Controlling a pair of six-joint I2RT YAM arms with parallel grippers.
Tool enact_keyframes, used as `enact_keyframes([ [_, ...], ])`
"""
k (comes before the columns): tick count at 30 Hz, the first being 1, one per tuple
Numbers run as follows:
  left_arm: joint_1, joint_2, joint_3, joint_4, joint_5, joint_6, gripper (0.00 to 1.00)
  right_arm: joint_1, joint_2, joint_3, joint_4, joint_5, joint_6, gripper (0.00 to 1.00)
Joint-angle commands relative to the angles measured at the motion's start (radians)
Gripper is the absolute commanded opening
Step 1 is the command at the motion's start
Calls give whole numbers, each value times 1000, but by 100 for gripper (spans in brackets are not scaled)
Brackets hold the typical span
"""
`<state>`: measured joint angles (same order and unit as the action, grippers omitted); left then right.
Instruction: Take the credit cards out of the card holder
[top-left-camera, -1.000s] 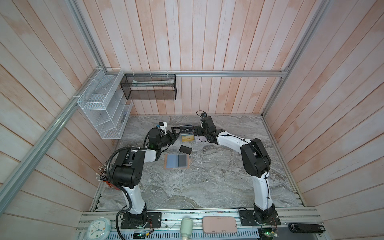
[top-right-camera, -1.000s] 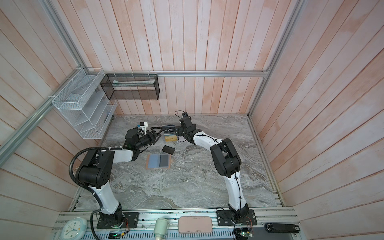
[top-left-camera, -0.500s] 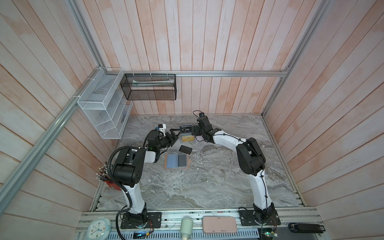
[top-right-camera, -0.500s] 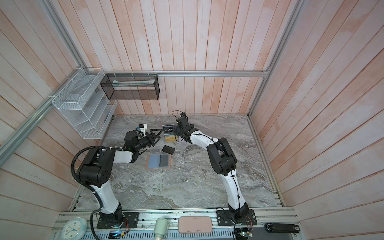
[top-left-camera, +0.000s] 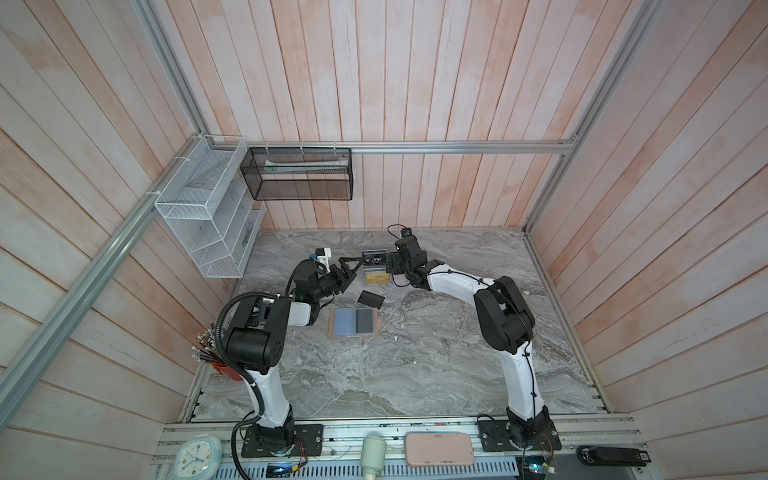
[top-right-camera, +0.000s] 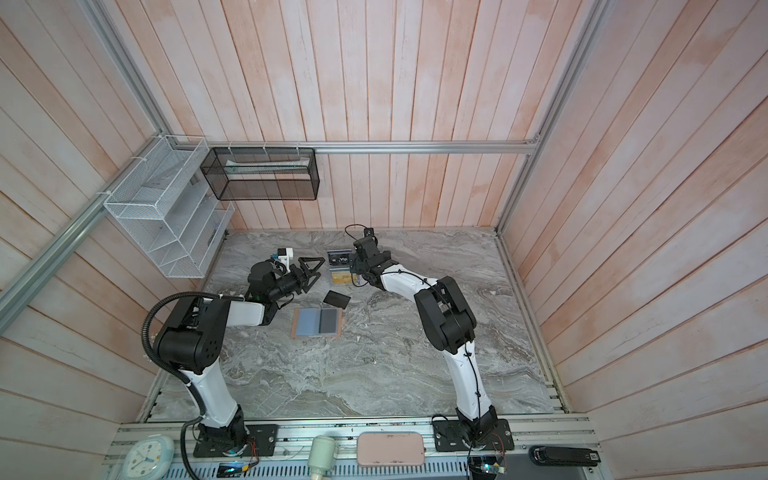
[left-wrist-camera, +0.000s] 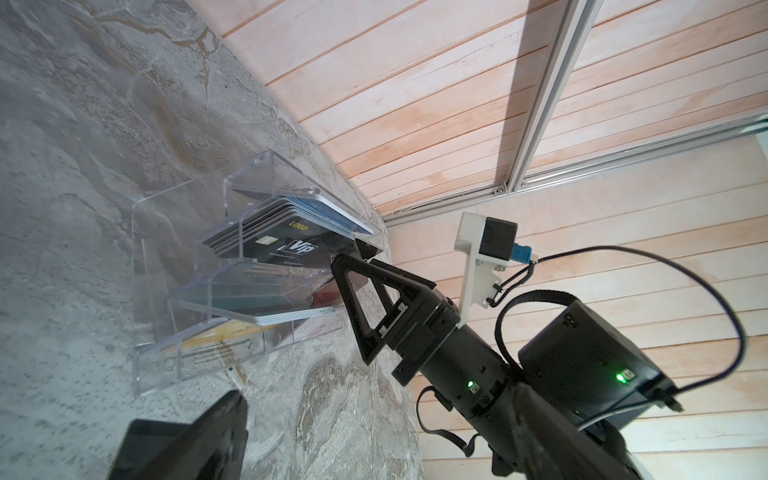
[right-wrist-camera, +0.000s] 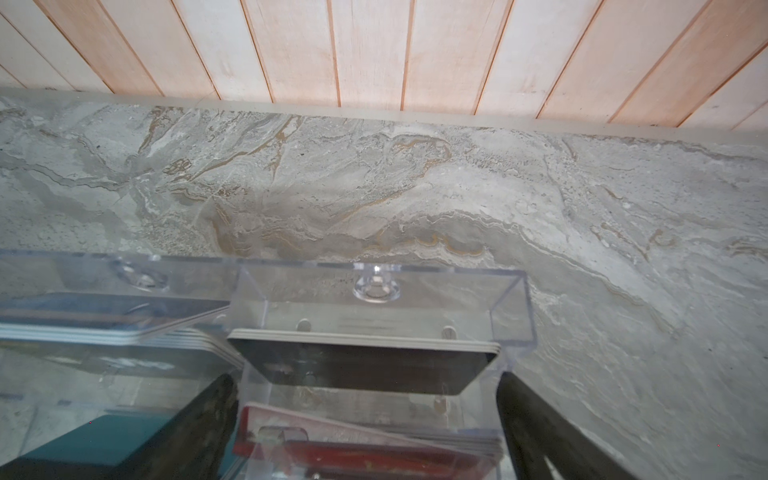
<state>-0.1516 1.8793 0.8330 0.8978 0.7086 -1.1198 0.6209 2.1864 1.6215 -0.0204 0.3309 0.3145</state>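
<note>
The card holder (top-left-camera: 353, 323) (top-right-camera: 316, 323) lies open and flat, pale blue half on the left, grey half on the right. A plain black credit card (top-left-camera: 371, 299) (top-right-camera: 336, 298) rests on the table just behind it. The black Vip card (top-left-camera: 376, 259) (left-wrist-camera: 291, 249) and a dark red card (right-wrist-camera: 365, 453) sit in a clear acrylic rack (top-left-camera: 376, 270) (left-wrist-camera: 174, 232). My right gripper (top-left-camera: 390, 269) (right-wrist-camera: 365, 376) is open, its fingers on either side of one rack column. My left gripper (top-left-camera: 353, 272) (top-right-camera: 316, 273) hangs open and empty left of the rack.
A white wire basket (top-left-camera: 203, 216) hangs on the left wall and a black mesh basket (top-left-camera: 297, 174) on the back wall. The front rail carries a pink case (top-left-camera: 439, 449), a clock (top-left-camera: 192, 459) and a black device (top-left-camera: 611, 457). A red cup of pens (top-left-camera: 220, 365) stands by the left arm.
My right arm has stayed almost in place at the rack. The left arm has hardly moved. Both grippers have stayed open.
</note>
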Motion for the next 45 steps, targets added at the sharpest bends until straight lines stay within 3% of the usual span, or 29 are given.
enact_keyframes([
  [1,-3,22,-5,36,21,0,100,4,-35,-35,-29,31,-7,98],
  [18,-20,38,20,28,35,-5,100,23,-150,-139,-40,94,-59,98],
  [27,-26,25,12,5,44,9,100,20,-91,-74,-65,76,-67,98],
  [36,-27,15,38,-23,71,7,100,-23,-191,-86,-117,-170,-19,96],
  [42,-56,74,91,109,113,-139,100,-83,-263,-234,-14,-301,63,95],
  [45,-95,83,155,49,129,-114,100,-110,-293,-272,10,-366,83,93],
])
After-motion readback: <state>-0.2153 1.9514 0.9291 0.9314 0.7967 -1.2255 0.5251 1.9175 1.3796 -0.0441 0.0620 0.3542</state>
